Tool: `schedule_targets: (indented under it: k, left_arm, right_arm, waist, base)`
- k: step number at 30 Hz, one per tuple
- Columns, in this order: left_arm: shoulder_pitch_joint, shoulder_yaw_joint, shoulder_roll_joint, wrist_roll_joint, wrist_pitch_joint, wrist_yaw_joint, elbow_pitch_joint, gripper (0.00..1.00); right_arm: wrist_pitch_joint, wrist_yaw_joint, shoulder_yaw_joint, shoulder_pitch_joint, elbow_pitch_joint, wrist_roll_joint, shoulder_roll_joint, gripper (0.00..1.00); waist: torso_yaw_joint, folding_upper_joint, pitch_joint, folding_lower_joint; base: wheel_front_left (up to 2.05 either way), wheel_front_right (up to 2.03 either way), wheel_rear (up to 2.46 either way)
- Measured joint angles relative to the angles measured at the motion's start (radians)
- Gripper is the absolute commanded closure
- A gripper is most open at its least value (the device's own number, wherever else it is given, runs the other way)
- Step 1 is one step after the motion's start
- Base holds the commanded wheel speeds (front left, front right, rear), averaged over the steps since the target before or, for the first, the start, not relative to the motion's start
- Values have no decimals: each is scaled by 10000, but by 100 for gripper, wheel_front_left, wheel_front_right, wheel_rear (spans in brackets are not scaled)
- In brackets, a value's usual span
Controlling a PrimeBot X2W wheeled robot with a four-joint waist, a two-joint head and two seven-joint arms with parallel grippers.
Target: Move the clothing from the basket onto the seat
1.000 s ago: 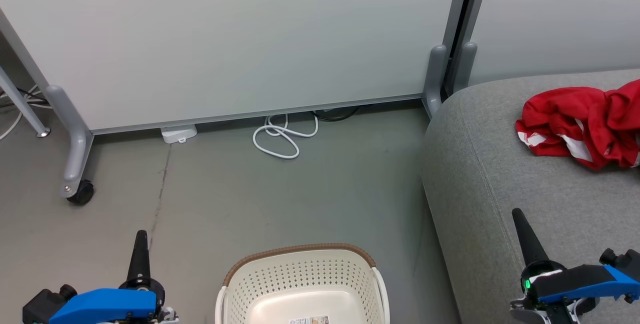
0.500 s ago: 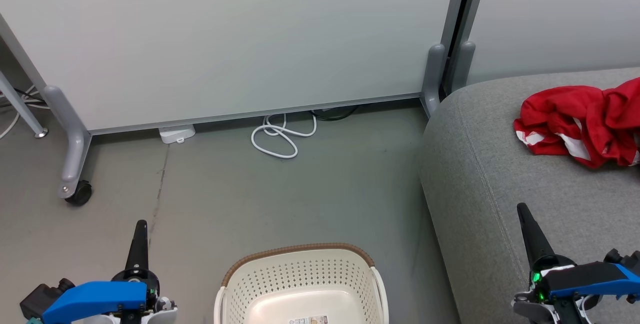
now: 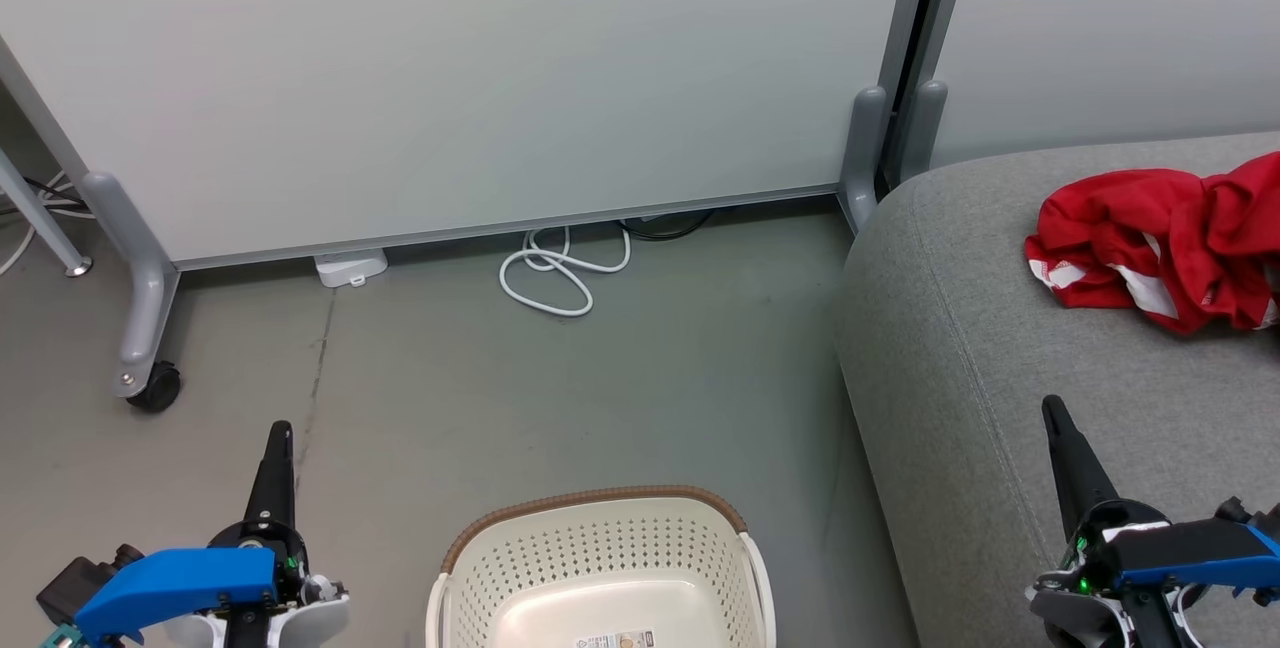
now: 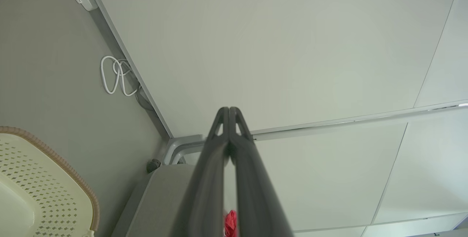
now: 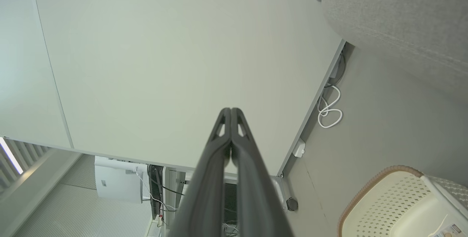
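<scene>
Head view puts the clothing [image 3: 1150, 238] as a crumpled red heap with white stripes. It lies on the seat [image 3: 1000, 358] toward the far right and is cut by the picture's edge, so I cannot tell whether it is one garment or two. My right jaws are pressed together and empty, hovering over the seat's near part, well apart from the heap. My left jaws are pressed together and empty too, over the floor [image 3: 600, 378] just left of the basket [image 3: 600, 500].

The basket stands on the floor between my arms, near the seat's side. What shows of its inside is bare pale plastic with a paper label [image 3: 617, 641] on the bottom. No red shows there, though its near half is out of frame.

I judge the moving done or nearly so. To finish well, I should look down into the hidden half before calling the basket empty. If a garment remains, I should spread one pair of jaws, come in from above, pinch a high fold, and lift it clear of the rim. Then I should lay it beside the heap, away from the seat's rounded edge.
</scene>
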Motion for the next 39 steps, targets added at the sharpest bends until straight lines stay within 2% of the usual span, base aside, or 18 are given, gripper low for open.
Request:
schedule_targets:
  k: [26, 39]
  left_arm:
    - [-330, 142, 2, -1732, 495, -10, -136, 100]
    - [-338, 146, 2, -1797, 502, -19, -150, 100]
  right_arm:
    - [247, 0, -148, -118, -35, 1925, -6, 100]
    - [251, 0, -153, -128, -36, 1996, -6, 100]
  waist:
    - [-82, 0, 29, 0]
    - [-85, 0, 30, -2]
  base:
    - [0, 0, 0]
    - [0, 0, 0]
